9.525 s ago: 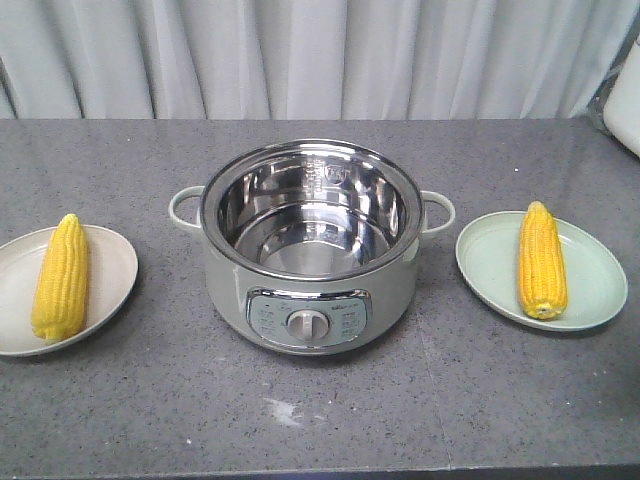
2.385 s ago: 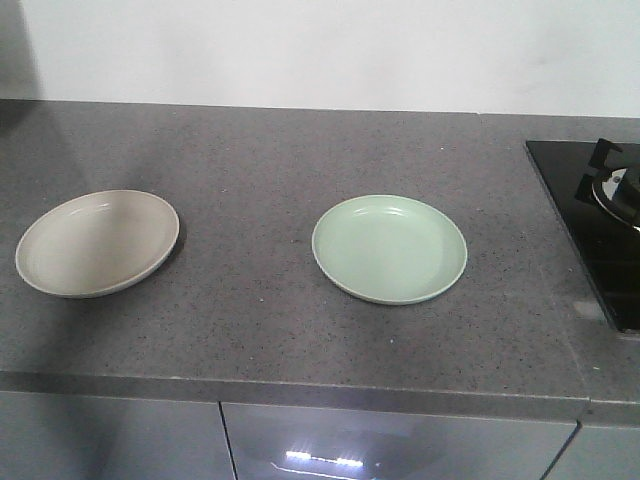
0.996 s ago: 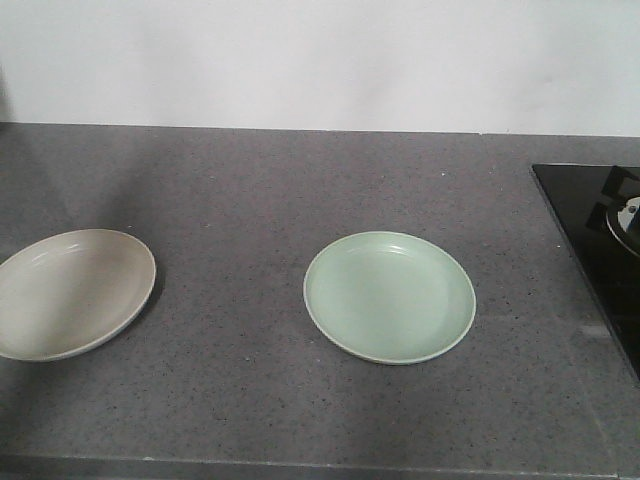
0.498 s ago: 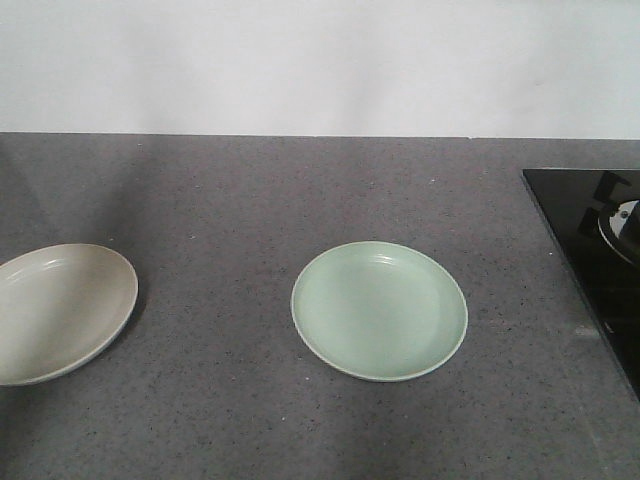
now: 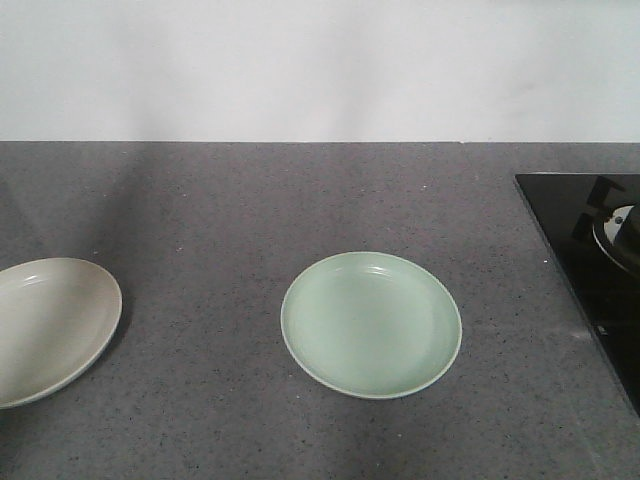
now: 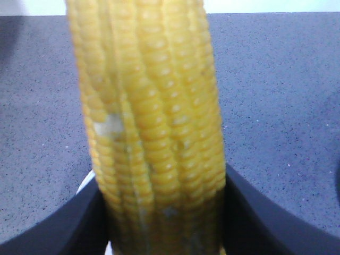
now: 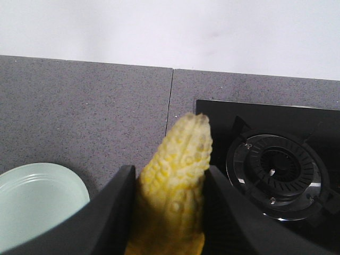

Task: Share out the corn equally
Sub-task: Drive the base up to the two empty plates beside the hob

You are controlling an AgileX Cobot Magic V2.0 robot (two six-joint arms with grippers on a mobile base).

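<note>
Now the left gripper clamps the left cob and the right gripper the right cob, both above the counter. Best carry each over its own plate, beige plate left, green plate right, and let go low, lying flat. Against half a second ago, both plates sit lower and leftward in front view.

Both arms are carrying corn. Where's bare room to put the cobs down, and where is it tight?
Both plates are empty: the green plate mid-counter suits the right cob, the beige plate at the left edge the left cob. Bare counter lies between them and behind them up to the wall. Tight only on the right, where the black hob borders the counter.
</note>
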